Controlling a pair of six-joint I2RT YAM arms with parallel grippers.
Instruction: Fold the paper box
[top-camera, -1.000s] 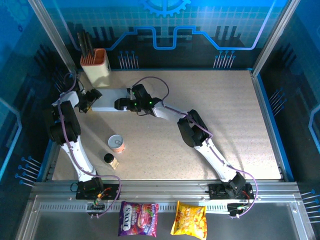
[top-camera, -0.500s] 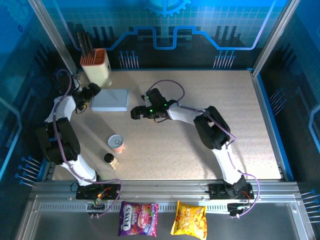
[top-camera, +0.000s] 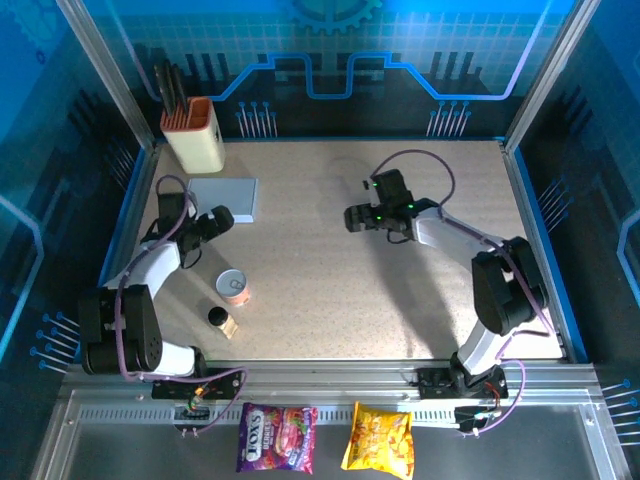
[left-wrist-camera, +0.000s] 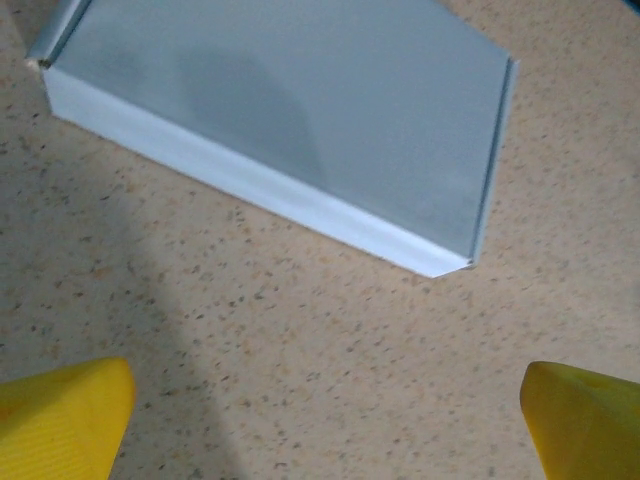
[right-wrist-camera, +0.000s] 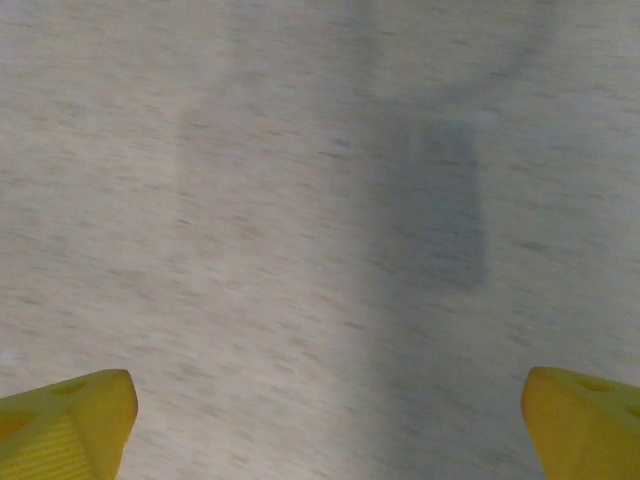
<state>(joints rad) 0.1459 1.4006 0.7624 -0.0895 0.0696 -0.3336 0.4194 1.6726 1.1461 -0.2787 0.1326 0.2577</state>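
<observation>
Paper box: closed, shallow, pale grey-white paper box (top-camera: 222, 198) lying flat on the tabletop (top-camera: 400, 310) at the far left, just beside the cream holder (top-camera: 193, 132).
Box up close: in the left wrist view the paper box (left-wrist-camera: 300, 110) shows its flat top and one long side wall. Its far edge and left corner are cut off by the frame.
Left hand: left hand (top-camera: 218, 218) sits at the box's near edge with jaws wide and nothing between them. From the wrist, the left hand (left-wrist-camera: 322, 415) shows bare tabletop between its yellow fingertips (left-wrist-camera: 60, 415), which are apart from the box.
Right hand: right hand (top-camera: 355, 218) is over the open middle of the tabletop, well apart from the box, jaws wide and empty.
Right wrist view: right hand (right-wrist-camera: 325, 420) is over blurred tabletop with a soft shadow; surface detail is hard to make out.
Other things: a tin (top-camera: 234, 287) and a small bottle (top-camera: 220, 320) stand near the left front. Two snack bags (top-camera: 277, 437) lie on the rail in front.
</observation>
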